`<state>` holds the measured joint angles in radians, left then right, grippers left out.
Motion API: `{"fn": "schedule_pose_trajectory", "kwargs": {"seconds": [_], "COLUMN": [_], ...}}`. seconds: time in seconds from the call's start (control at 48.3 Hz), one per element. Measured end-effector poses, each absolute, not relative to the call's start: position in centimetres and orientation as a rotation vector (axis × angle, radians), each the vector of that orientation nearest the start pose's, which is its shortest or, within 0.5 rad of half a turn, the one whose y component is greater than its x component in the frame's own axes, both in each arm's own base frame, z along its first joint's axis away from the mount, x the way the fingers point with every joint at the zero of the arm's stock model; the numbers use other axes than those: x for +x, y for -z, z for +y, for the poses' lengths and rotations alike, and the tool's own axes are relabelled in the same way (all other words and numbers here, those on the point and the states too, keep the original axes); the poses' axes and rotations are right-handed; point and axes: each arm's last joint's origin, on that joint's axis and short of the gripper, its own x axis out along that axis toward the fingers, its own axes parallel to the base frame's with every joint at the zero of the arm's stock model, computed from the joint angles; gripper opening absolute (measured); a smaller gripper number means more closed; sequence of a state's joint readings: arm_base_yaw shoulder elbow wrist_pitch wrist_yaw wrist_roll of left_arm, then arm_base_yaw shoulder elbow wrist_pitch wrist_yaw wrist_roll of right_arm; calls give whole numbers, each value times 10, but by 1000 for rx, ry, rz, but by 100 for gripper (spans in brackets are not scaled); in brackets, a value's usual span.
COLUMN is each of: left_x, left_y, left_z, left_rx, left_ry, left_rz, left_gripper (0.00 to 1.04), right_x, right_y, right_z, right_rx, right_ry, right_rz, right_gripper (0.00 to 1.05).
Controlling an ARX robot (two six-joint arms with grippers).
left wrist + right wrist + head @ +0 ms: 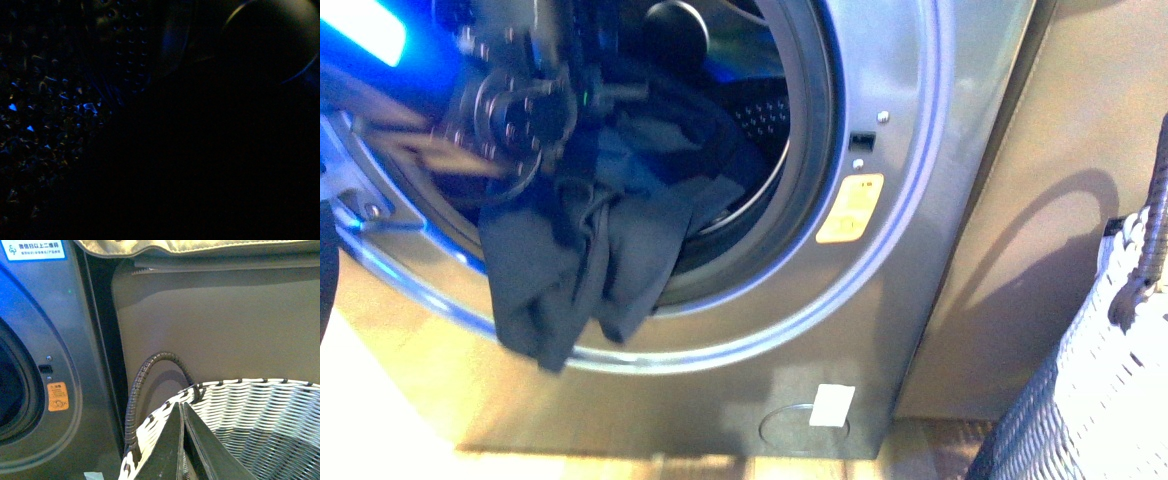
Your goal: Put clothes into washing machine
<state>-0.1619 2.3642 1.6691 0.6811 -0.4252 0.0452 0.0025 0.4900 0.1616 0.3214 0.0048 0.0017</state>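
Note:
The silver-grey washing machine (880,250) fills the front view, its round porthole open. The dark navy clothes (590,240) hang out over the lower gasket, part inside the perforated drum (765,115). My left arm reaches into the porthole at the upper left, blurred; its gripper (620,95) is shut on the clothes, its tips hidden in the fabric. The left wrist view is dark. My right gripper (181,407) is shut and empty, over the rim of the white woven basket (260,415), beside the washer (65,340).
The basket (1110,380) with its grey handle (145,380) stands right of the washer, against a beige panel (1020,230). A yellow sticker (850,208) sits on the door ring. Beige cushion fabric (190,246) lies above the panel. A white tag (832,405) is on the washer's base.

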Motion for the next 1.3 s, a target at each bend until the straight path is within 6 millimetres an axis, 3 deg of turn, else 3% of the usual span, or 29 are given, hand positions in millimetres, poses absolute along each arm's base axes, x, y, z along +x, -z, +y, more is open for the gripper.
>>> {"fn": "schedule_pose_trajectory", "kwargs": {"seconds": [0.166, 0.766, 1.159, 1.221, 1.304], "left_x": [535, 578, 599, 599, 596], "left_y": [-169, -163, -142, -139, -126], "left_z": [-84, -85, -47, -41, -33], "left_rx": [57, 44, 39, 38, 35], "left_ry": [-239, -156, -173, -175, -154], "left_rz": [41, 52, 93, 99, 123], "left_gripper": [10, 10, 10, 16, 32], "right_x": [128, 114, 109, 107, 100], "right_y": [-194, -177, -168, -167, -163], "right_z": [0, 0, 0, 0, 0], "right_rx": [2, 2, 1, 1, 1], "right_ry": [0, 0, -1, 0, -1], "right_rz": [1, 1, -10, -7, 24], "right_gripper": [2, 2, 2, 2, 2]}}
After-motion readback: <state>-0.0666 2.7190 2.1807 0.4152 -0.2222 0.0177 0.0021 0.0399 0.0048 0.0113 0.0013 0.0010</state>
